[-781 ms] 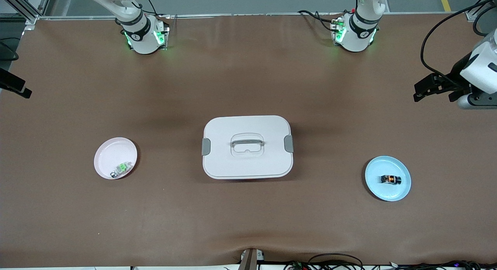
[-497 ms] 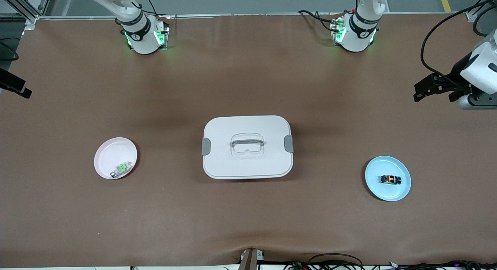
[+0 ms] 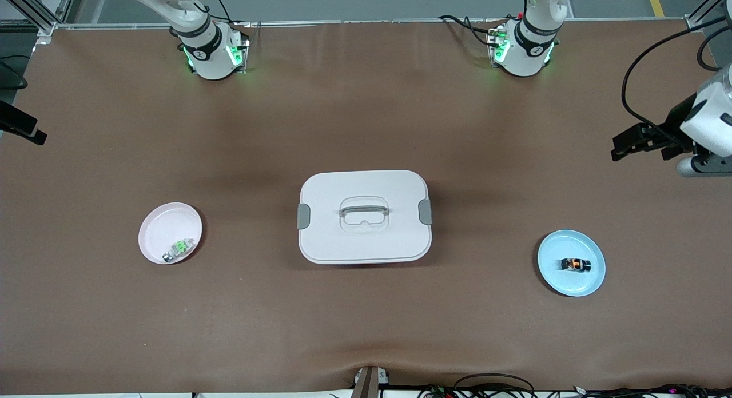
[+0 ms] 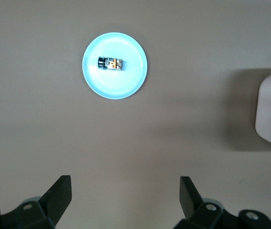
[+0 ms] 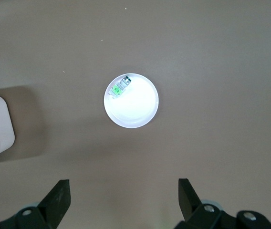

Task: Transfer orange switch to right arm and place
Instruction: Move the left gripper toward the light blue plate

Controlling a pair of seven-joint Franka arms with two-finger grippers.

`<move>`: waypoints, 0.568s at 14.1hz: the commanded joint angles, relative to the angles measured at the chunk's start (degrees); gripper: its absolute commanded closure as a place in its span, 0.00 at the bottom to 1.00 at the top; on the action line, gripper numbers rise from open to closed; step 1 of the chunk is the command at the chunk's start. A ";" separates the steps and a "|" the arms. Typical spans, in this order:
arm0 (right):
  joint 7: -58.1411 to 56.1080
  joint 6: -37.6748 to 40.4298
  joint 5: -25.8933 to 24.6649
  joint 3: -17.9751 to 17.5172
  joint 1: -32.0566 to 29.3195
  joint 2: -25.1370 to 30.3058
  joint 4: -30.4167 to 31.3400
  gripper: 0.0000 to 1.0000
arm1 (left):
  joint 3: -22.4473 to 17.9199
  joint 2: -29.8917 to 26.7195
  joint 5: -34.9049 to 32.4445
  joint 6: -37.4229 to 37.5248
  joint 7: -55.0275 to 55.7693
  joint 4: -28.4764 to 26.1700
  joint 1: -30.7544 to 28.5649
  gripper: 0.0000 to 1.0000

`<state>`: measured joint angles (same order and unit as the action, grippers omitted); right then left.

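The orange switch, a tiny black block with an orange top, lies on a light blue plate toward the left arm's end of the table. My left gripper hangs high over bare table beside that plate, open and empty. My right gripper is also open and empty, up over the table near the pink plate. In the front view the right arm shows only as its black gripper tip at the left edge.
A white lidded box with a handle and grey side clips stands mid-table. The pink plate toward the right arm's end holds a small grey-white part with a green top. Cables run along the front edge.
The left gripper has drifted a little toward the blue plate. The switch, plates, box and right arm have not moved.
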<state>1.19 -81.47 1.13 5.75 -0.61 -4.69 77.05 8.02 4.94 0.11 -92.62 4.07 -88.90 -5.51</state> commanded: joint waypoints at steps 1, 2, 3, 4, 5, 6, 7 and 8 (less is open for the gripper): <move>0.40 0.35 0.01 -0.30 -0.45 0.30 -0.15 0.00 | 0.16 3.49 0.60 -2.12 0.15 2.50 -1.69 0.00; 0.40 0.35 0.10 -0.30 -0.36 0.30 -0.23 0.00 | 0.16 5.16 0.60 -2.12 0.15 3.99 -1.96 0.00; 0.48 0.26 0.10 -0.39 -0.36 0.38 -0.15 0.00 | 0.16 6.04 0.60 -2.12 0.15 4.52 -2.05 0.00; 0.48 0.26 0.10 -0.39 -0.36 0.30 -0.23 0.00 | 0.16 6.57 0.51 -2.30 0.15 4.53 -2.05 0.00; 0.48 0.35 0.10 -0.39 -0.27 0.30 -0.23 0.00 | 0.16 7.19 0.68 -2.30 0.15 4.53 -2.31 0.00; 0.48 0.35 0.10 -0.48 -0.27 0.30 -0.23 0.00 | 0.16 8.15 0.86 -2.30 0.15 4.53 -2.31 0.00; 0.48 0.35 0.19 -0.48 -0.27 0.30 -0.23 0.00 | 0.25 9.03 0.86 -2.39 0.15 4.70 -2.23 0.00; 0.48 0.26 0.19 -0.48 -0.18 0.30 -0.23 0.00 | 0.16 9.91 0.77 -2.48 0.15 4.88 -2.14 0.00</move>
<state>1.21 -81.47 1.17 5.67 -0.58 -4.69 77.05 7.99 12.70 0.11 -95.43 4.07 -86.06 -7.52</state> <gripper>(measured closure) 0.000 0.000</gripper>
